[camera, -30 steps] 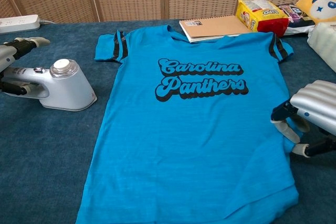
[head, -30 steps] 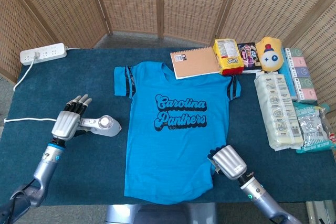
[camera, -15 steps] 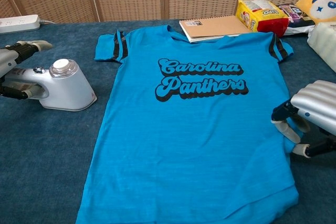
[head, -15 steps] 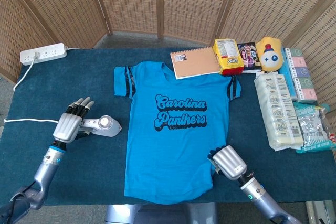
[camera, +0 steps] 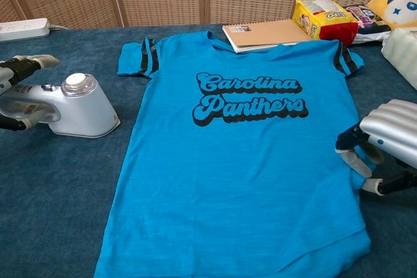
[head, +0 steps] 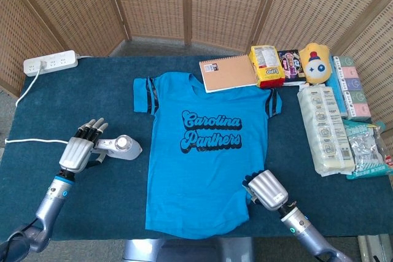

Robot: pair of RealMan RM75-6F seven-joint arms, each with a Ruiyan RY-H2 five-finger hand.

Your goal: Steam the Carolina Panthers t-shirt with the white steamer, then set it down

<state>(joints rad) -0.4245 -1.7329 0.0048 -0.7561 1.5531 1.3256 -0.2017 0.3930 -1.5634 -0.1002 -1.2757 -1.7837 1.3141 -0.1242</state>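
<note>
Chest view: left hand [camera: 14,73] mostly cut by the left frame edge; only fingertips show at the white steamer [camera: 68,104] handle, so contact there cannot be judged. Right hand [camera: 381,144] cropped at the right edge. T-shirt [camera: 241,154] hem runs off the bottom edge.

Head view: left hand [head: 80,149] covers the steamer's handle. Snack-packet labels at right too small to read.
</note>
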